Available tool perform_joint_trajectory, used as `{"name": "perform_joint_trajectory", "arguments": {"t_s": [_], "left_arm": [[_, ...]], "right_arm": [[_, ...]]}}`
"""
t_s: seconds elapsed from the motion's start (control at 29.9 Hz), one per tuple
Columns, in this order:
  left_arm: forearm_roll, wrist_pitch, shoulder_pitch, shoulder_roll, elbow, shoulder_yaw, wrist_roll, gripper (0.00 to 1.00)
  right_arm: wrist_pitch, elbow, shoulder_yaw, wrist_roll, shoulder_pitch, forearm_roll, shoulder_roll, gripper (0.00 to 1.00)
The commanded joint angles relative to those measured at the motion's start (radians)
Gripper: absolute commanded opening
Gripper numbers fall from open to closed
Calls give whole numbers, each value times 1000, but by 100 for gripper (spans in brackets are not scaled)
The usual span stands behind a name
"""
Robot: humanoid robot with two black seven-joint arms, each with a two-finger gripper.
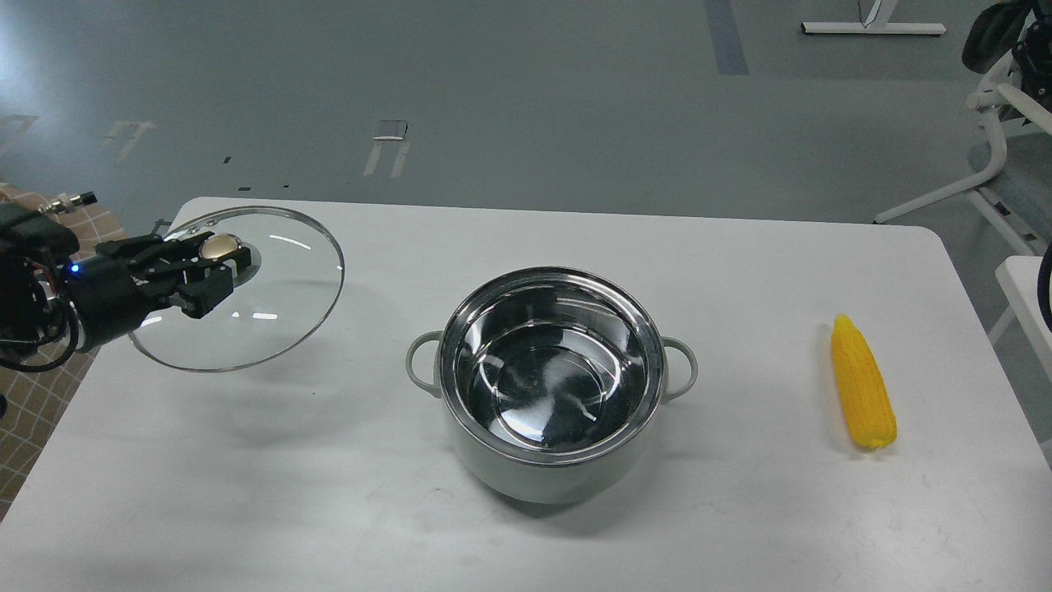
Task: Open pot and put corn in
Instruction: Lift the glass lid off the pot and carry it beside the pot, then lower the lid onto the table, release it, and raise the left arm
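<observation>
The left gripper [220, 265] is pinching the brass-coloured knob [219, 247] of the glass lid [271, 304], its 2 fingers closing in on the knob from either side, and it is holding the lid tilted and, judging by the soft shadow beneath, lifted off the desk [575, 543] near the far left corner. Carrying the lid by its knob is keeping the glass rim free and the pot's mouth uncovered, so the opening step is looking done. The pot [552, 386] is sitting lidless in the middle of the desk, its 2 loop handles pointing toward the left and right edges and its steel interior showing nothing inside. The corn [860, 385] is lying flat close to the right edge, pointed tip toward the far edge, well apart from the pot. The right gripper is not showing in this view. Bare desk is lying below the lid for setting it down, though the left edge is running close, so a careless release could be leaving the rim overhanging. A wide bare stretch between the corn and the pot is leaving room for a reach.
</observation>
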Motion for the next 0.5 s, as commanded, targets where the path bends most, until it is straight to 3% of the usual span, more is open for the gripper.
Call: {"name": "perform_joint_trajectory", "arguments": {"t_s": [0.0,0.17,0.4,0.47], "left_arm": [[0,83,9,-63,96,76,-1,21],[-1,171,7,-138,196,154,-1,21],[-4,174,9,-147,202,154,1,23],[-15,174,11,-149,207,158,1,29]], "right_arm": [[0,2,0,0,-4,0,-1,100],[0,2,-1,0,-16,0,7,100],[0,5,2,0,-27,0,9,100],[0,7,2,0,-26,0,7,100]]}}
